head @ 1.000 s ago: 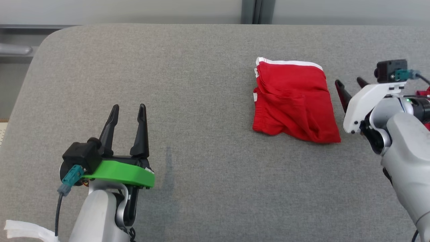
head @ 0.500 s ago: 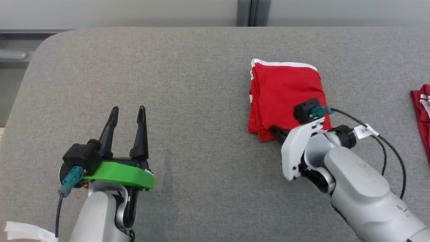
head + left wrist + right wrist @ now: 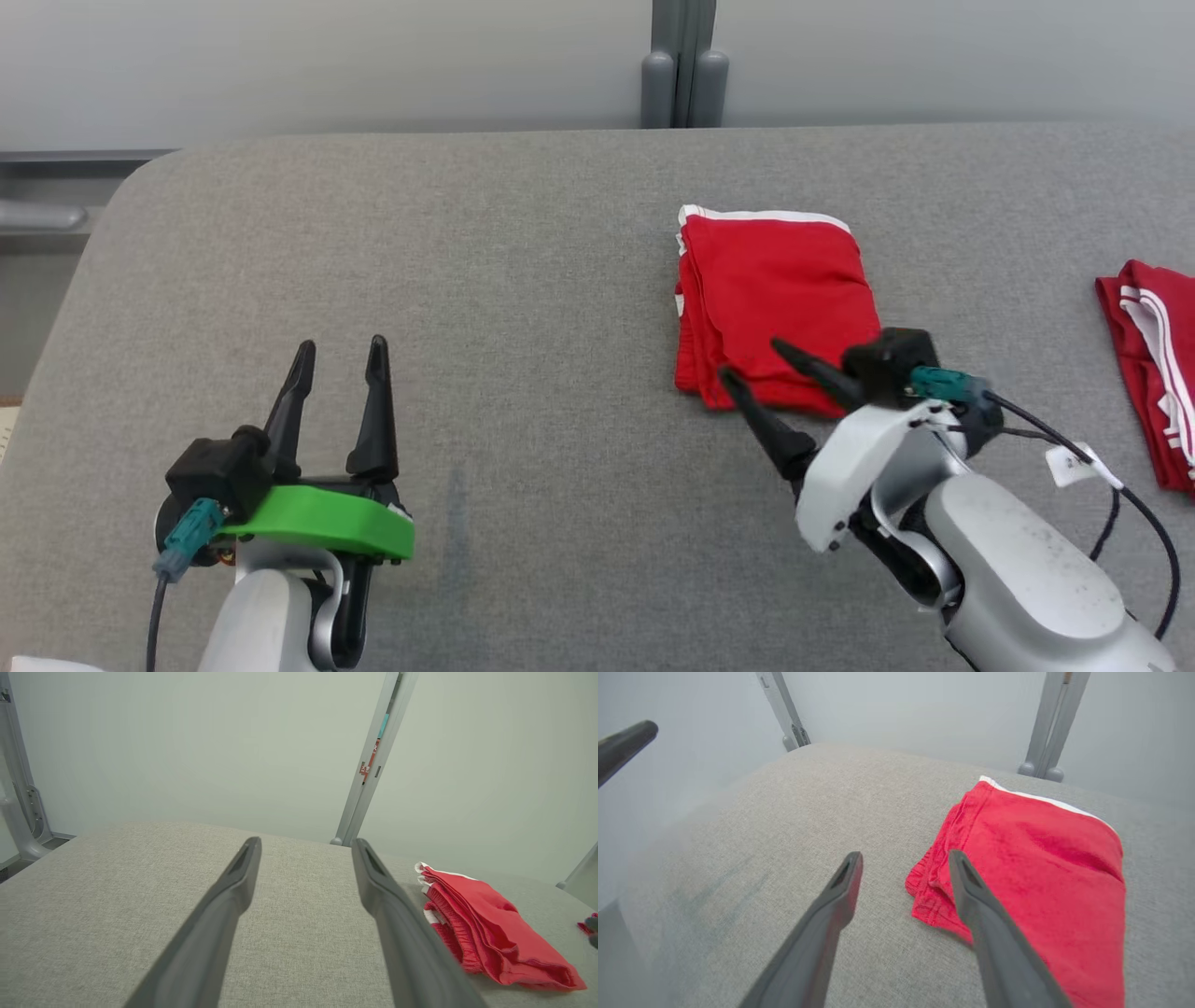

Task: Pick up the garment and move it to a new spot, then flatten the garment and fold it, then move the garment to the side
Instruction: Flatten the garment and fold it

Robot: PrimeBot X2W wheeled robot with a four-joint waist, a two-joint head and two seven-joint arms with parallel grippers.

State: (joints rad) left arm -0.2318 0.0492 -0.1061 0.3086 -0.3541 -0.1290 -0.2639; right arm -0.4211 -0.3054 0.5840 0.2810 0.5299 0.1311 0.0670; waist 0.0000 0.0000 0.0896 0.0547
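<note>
The garment (image 3: 770, 303) is a red pair of shorts with white trim, folded into a compact rectangle right of centre on the grey padded table (image 3: 523, 271). My right gripper (image 3: 752, 360) is open at the fold's near left corner. One finger reaches over the red cloth and the other over bare table, with nothing between them. In the right wrist view the gripper (image 3: 904, 855) straddles that corner of the garment (image 3: 1041, 868). My left gripper (image 3: 342, 345) stands open and empty at the near left, far from the garment (image 3: 486, 924), which lies right of the gripper (image 3: 307, 843) in the left wrist view.
A second red cloth with white stripes (image 3: 1148, 364) lies at the table's right edge. A grey post (image 3: 681, 84) stands against the pale wall behind the table. The table's rounded far left corner (image 3: 159, 168) drops off toward a metal rail.
The camera has tilted, shifting the whole picture down. My right gripper came from the garment's right side to its near edge, then drew back and opened. The fold looks tighter. The left arm has not moved.
</note>
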